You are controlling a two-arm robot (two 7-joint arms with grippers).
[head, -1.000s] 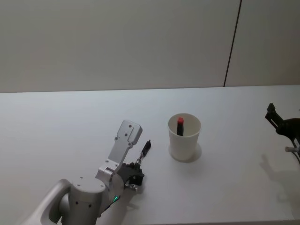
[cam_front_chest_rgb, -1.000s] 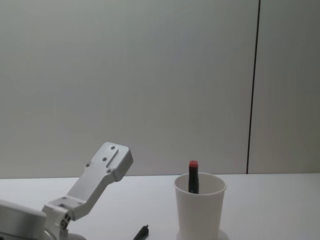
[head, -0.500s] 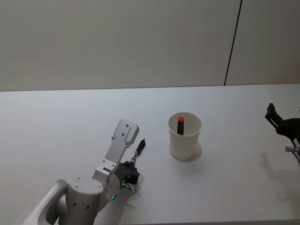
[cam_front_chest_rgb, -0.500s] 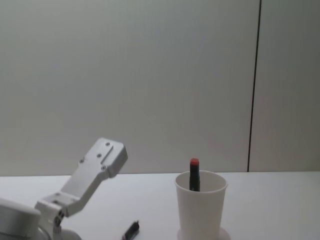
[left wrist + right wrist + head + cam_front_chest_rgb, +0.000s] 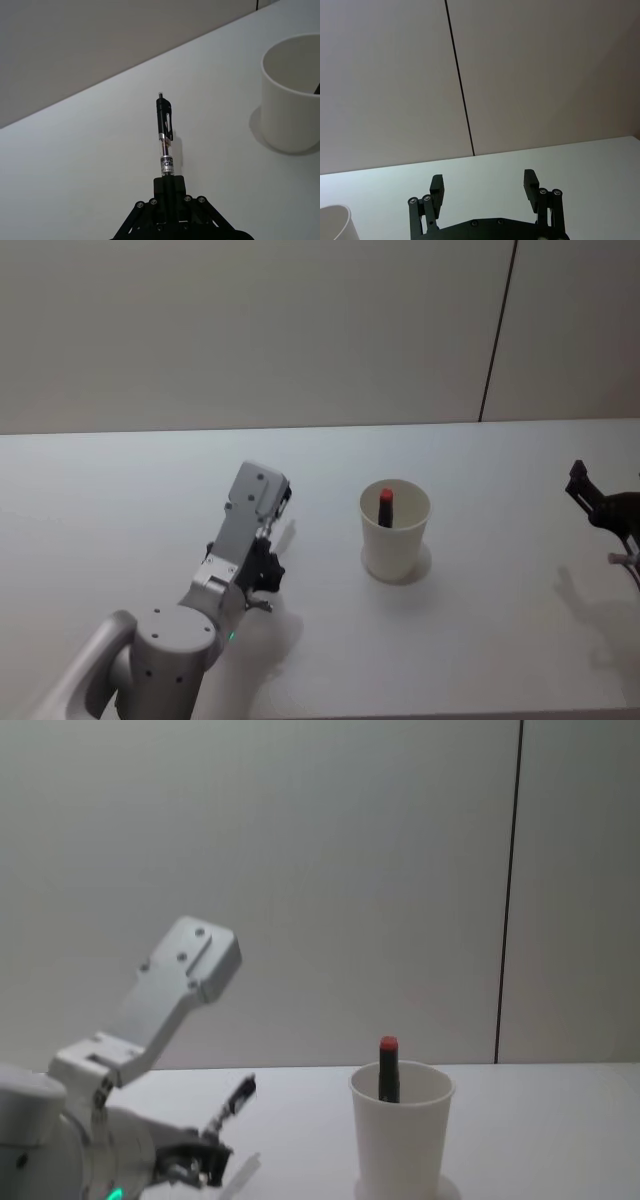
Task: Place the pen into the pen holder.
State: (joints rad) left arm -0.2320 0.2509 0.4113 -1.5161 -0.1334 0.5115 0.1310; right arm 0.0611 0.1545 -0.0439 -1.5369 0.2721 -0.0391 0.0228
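Gripping: left gripper [image 5: 169,182] clenched on pen [image 5: 165,135], held aloft | cup [image 5: 392,548] at its 3 o'clock, red-capped marker [image 5: 385,502] inside | advice: upend pen above rim, miss marker | right gripper [image 5: 483,179] spread, parked far 3 o'clock

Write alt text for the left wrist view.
The left gripper holds a black pen by one end, the rest jutting out over the white table. The pen holder, a white paper cup, stands apart from it.
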